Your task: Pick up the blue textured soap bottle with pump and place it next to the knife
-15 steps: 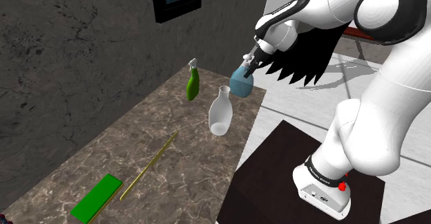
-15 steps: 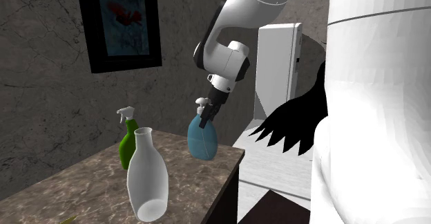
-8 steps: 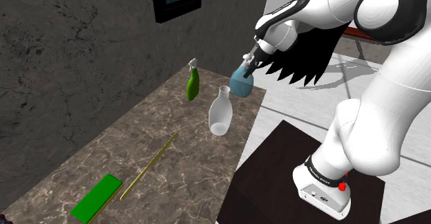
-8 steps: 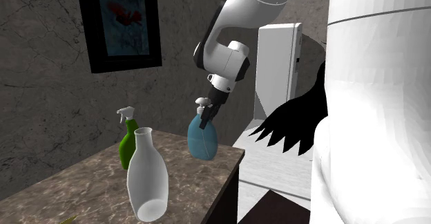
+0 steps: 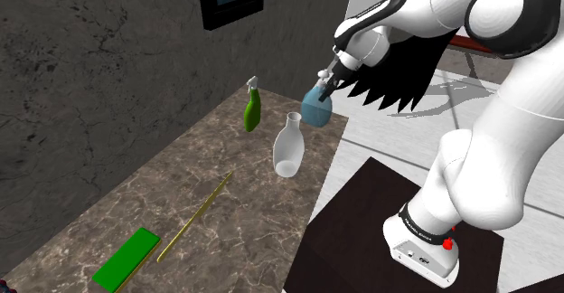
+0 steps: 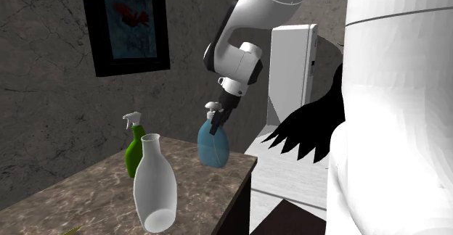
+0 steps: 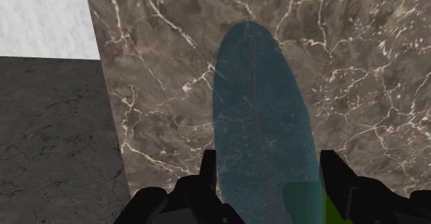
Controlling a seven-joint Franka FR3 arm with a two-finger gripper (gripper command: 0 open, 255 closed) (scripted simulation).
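We see desk (image 5: 136, 201) as brown marble, white veins, polished smooth. Soap bottle (image 5: 316, 110): translucent blue, faintly mottled skin, slight sheen. White bottle (image 5: 287, 148): plain, smooth, soft gloss. Green spray bottle (image 5: 252, 110): shiny, plastic look. Wall (image 5: 90, 56): dark, rough, cracked like stone. Arm (image 5: 488, 155): white glossy shells. Hand (image 5: 327, 80): matt black. Stand (image 5: 361, 237): dark, matt. Knife (image 5: 194, 217): thin, yellowish; we cannot tell material.
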